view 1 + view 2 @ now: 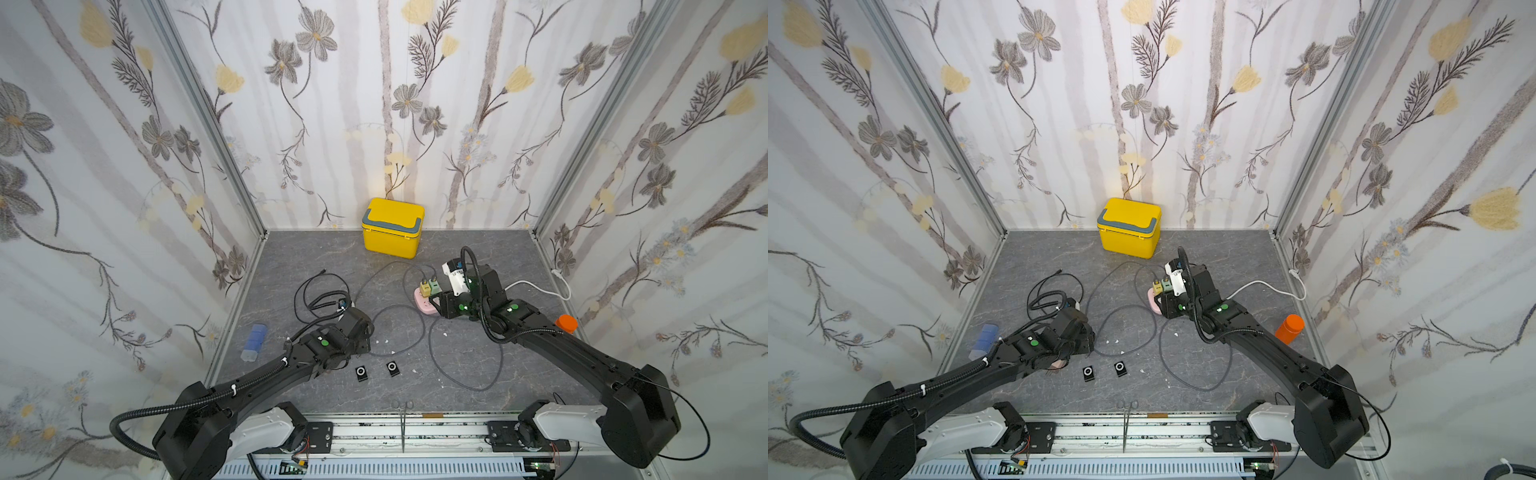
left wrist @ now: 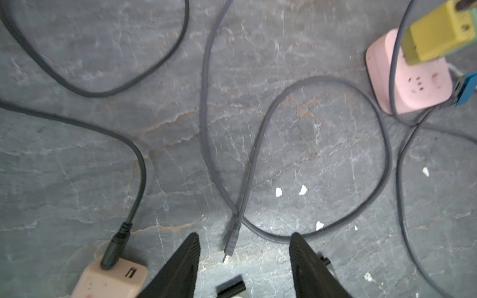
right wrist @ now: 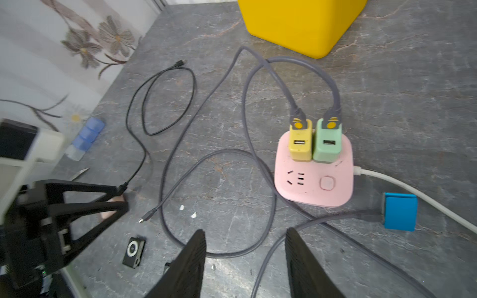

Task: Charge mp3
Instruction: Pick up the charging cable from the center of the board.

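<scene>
Two small black mp3 players [image 1: 361, 372] [image 1: 392, 368] lie side by side on the grey table near its front, seen in both top views. A blue mp3 player [image 3: 399, 211] lies beside the pink power strip [image 3: 313, 185] with a grey cable plugged into it. Yellow [image 3: 300, 144] and green [image 3: 327, 144] chargers sit in the strip, each with a grey cable. The free plug [image 2: 229, 247] of one grey cable lies on the table between the fingers of my left gripper [image 2: 245, 240], which is open and not touching it. My right gripper [image 3: 245, 237] hovers open and empty before the strip.
A yellow box [image 1: 392, 228] stands at the back wall. A beige charger [image 2: 111, 281] with a black cable lies beside the left gripper. A blue pill case [image 1: 254, 343] lies at the left edge and an orange bottle [image 1: 566, 323] at the right. Forceps [image 1: 402, 415] rest on the front rail.
</scene>
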